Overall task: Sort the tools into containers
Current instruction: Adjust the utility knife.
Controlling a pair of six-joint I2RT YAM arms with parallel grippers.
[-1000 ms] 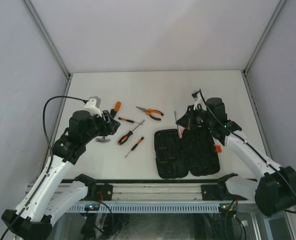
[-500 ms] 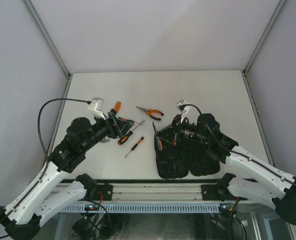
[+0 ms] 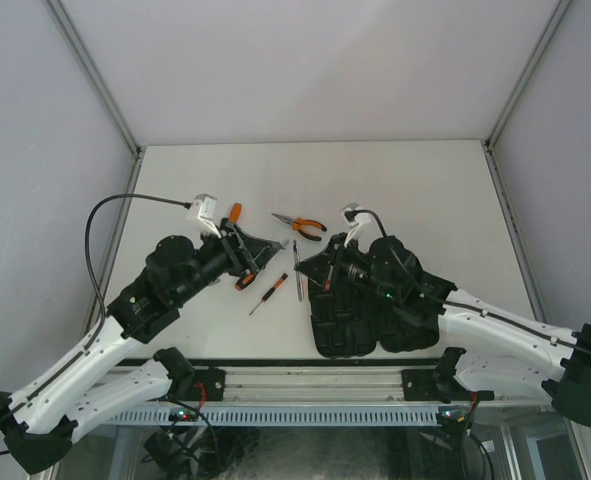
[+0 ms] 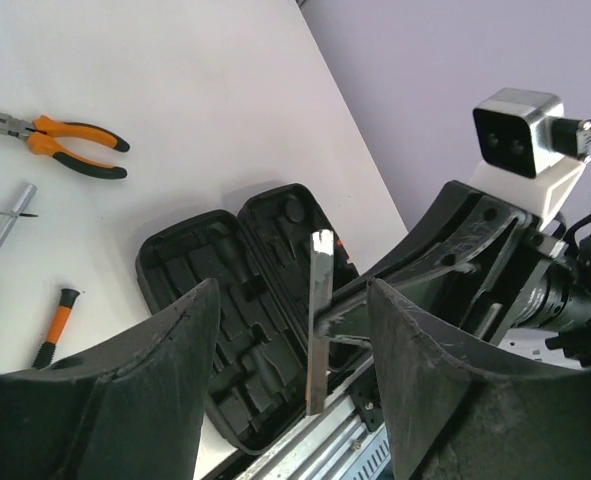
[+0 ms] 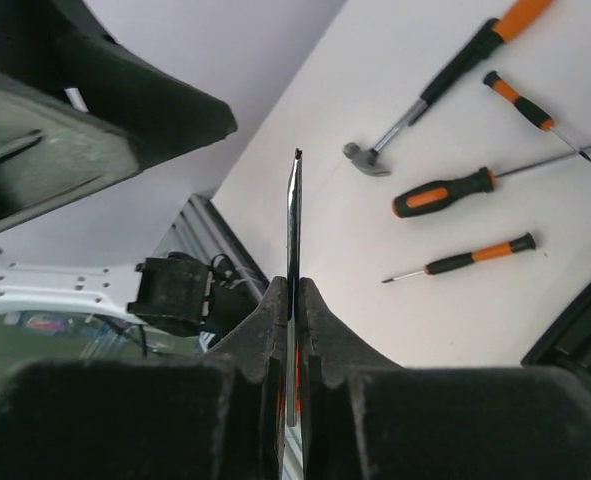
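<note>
The right gripper [image 5: 291,290] is clenched on a long, flat silver tool, its metal shaft sticking out past the fingertips and a sliver of orange handle showing back between the fingers. That tool is in the air near the middle of the overhead picture, just above the left edge of the case [image 4: 180,265].

What matters next is how that shaft sits to the left gripper [image 3: 273,246]. Its jaws are spread wide with nothing in them, and they point across the frame from the left. From overhead the shaft's long axis runs almost straight up and down the picture, so it lies crosswise to the mouth of those jaws, just ahead of their tips. In the left wrist view it stands upright in the gap between the two fingers, nearer the right-hand one and touching neither. I can't tell whether it is already in between them or a little beyond. It looks to me like a handover, and the left arm is plainly the nearer free one.

The case lies open flat at lower centre of the overhead frame. The moulded slots I can see are all bare, though the right arm hides part of it.

The pliers [image 3: 302,226], hammer [image 5: 440,80] and loose screwdrivers [image 5: 445,192] lie on the table [image 3: 425,190], left of and above the case.
</note>
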